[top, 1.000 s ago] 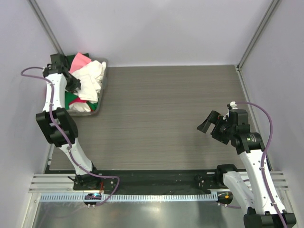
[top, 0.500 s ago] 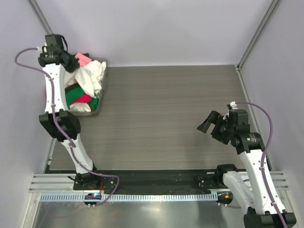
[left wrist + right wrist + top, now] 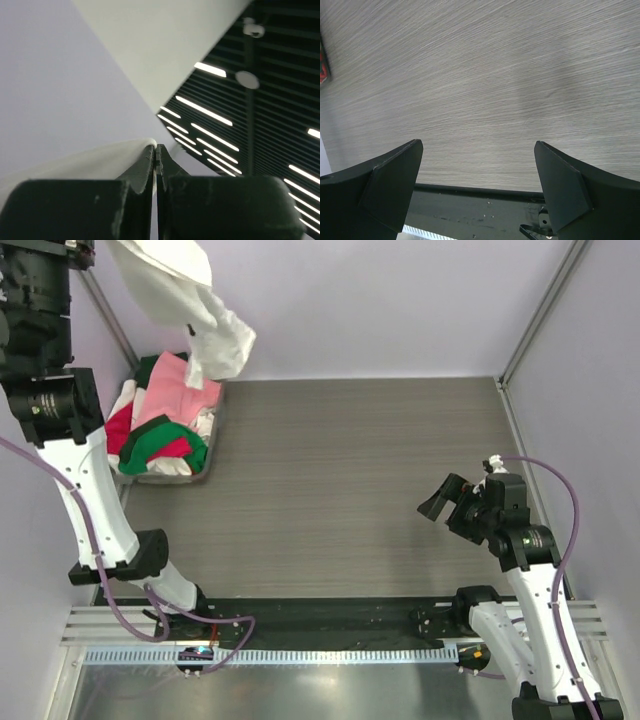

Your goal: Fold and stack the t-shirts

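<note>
Left jaws pinched shut on white tee (image 3: 188,302), held high at 11 o'clock; its tail dangles over tray (image 3: 210,445). Pink, red, green tees (image 3: 162,408) heaped in tray. Right jaws spread wide, empty, above bench (image 3: 350,460) at 4 o'clock.

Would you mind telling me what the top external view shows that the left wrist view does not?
Only the top external view shows the white t-shirt hanging high over the tray of pink, red and green shirts, and the right gripper open above the table. Only the left wrist view shows the left gripper with jaws shut on a white fold, ceiling lights behind. Both show that white t-shirt.
</note>
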Controlling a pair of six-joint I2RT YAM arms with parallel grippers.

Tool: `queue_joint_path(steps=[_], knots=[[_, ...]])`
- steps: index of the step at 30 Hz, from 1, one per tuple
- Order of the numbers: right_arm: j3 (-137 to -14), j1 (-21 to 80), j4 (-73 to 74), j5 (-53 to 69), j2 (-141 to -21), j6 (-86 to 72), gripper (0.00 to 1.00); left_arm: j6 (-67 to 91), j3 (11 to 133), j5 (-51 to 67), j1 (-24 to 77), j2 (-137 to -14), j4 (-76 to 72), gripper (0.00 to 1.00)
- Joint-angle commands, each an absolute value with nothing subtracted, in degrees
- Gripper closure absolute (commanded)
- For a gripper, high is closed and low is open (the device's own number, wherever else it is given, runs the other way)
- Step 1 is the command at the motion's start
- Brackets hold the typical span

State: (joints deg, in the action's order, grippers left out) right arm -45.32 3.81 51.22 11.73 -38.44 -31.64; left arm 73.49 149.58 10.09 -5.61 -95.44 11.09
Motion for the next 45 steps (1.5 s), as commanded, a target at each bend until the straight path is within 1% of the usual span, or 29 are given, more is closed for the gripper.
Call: queue_joint_path(steps=[1,2,3,5,6,9,11,13,16,19,20,22,23,24,25,26,28,29,30,32,33,35,36,39,45], knots=[[-47.11,4.13,49.48,9.15,-37.62,-32.17,0.00,84.45,145.83,23.01,-3.09,-96.07,-1.76,1.00],[-47.72,4.22,49.48,8.44,-37.44,-32.08,0.00,84.81,140.76,24.42,-1.68,-95.37,-1.15,1.00],[-49.03,4.13,49.57,6.00,-37.09,-32.17,0.00,84.90,138.10,26.43,2.33,-94.06,-1.06,1.00],[-50.88,4.13,49.75,3.18,-36.74,-33.39,0.00,81.94,134.31,27.59,7.27,-93.78,-0.18,1.00],[-52.80,4.13,49.83,1.16,-36.48,-33.92,0.00,80.26,134.91,28.29,12.86,-95.26,2.70,1.00],[-56.58,4.13,50.10,0.26,-36.56,-36.73,0.00,74.63,141.58,29.61,22.02,-100.87,13.07,1.00],[-58.18,4.13,50.36,1.05,-37.09,-37.53,0.00,74.36,142.21,32.33,24.86,-102.39,15.81,1.00],[-59.41,4.22,50.62,4.37,-37.96,-37.62,0.00,73.83,140.72,33.31,25.31,-102.40,18.26,1.00],[-59.77,4.13,51.76,10.95,-39.89,-35.95,0.00,70.32,133.89,31.91,24.79,-99.77,22.13,1.00],[-59.33,4.22,52.99,14.40,-40.52,-35.16,0.00,68.29,127.47,30.06,23.03,-97.04,23.81,1.00],[-59.15,4.22,53.43,14.94,-40.52,-34.98,0.00,68.12,121.44,28.84,21.55,-94.68,23.73,0.99],[-58.10,4.13,54.31,15.20,-40.52,-34.37,0.01,67.94,114.73,27.95,19.52,-92.56,23.30,0.99],[-57.49,4.22,54.40,15.47,-40.60,-34.28,0.00,68.03,107.74,27.78,17.16,-90.63,22.68,0.99],[-55.65,4.13,54.40,16.51,-41.21,-34.19,0.00,68.29,104.19,27.95,15.75,-90.01,22.24,0.99],[-54.59,4.13,54.23,17.13,-41.57,-34.19,0.00,69.07,97.28,28.21,14.34,-89.30,21.28,0.98],[-53.54,4.22,54.05,17.75,-42.18,-34.10,0.00,69.43,94.08,28.65,11.54,-88.86,20.57,0.96],[-50.90,4.57,53.27,18.02,-43.85,-34.01,0.00,69.52,88.18,30.58,8.98,-89.03,17.77,0.87],[-50.19,4.83,52.91,17.58,-44.73,-33.84,0.00,68.56,83.89,31.19,6.88,-89.56,17.49,0.80],[-48.88,5.09,52.56,17.14,-45.43,-33.92,0.00,67.86,82.54,32.25,5.90,-91.91,17.58,0.70],[-47.64,6.94,50.46,16.44,-48.50,-34.45,0.00,65.66,80.60,36.02,4.05,-94.91,19.94,0.59],[-46.68,7.81,49.67,15.57,-49.56,-35.50,0.00,63.13,80.33,36.91,3.70,-96.05,21.17,0.49],[-46.32,11.23,47.64,11.97,-53.51,-36.56,0.00,60.66,79.89,37.27,3.60,-97.73,24.51,0.43],[-46.32,12.38,47.03,10.56,-55.09,-37.35,0.00,58.73,79.54,37.09,3.60,-97.56,24.96,0.38],[-46.23,14.06,44.30,7.30,-60.37,-38.05,0.00,53.82,78.66,33.50,3.60,-94.84,27.85,0.31],[-47.90,14.06,41.05,-0.61,-70.29,-38.06,0.00,44.22,76.30,22.09,3.60,-89.83,36.99,0.29]])
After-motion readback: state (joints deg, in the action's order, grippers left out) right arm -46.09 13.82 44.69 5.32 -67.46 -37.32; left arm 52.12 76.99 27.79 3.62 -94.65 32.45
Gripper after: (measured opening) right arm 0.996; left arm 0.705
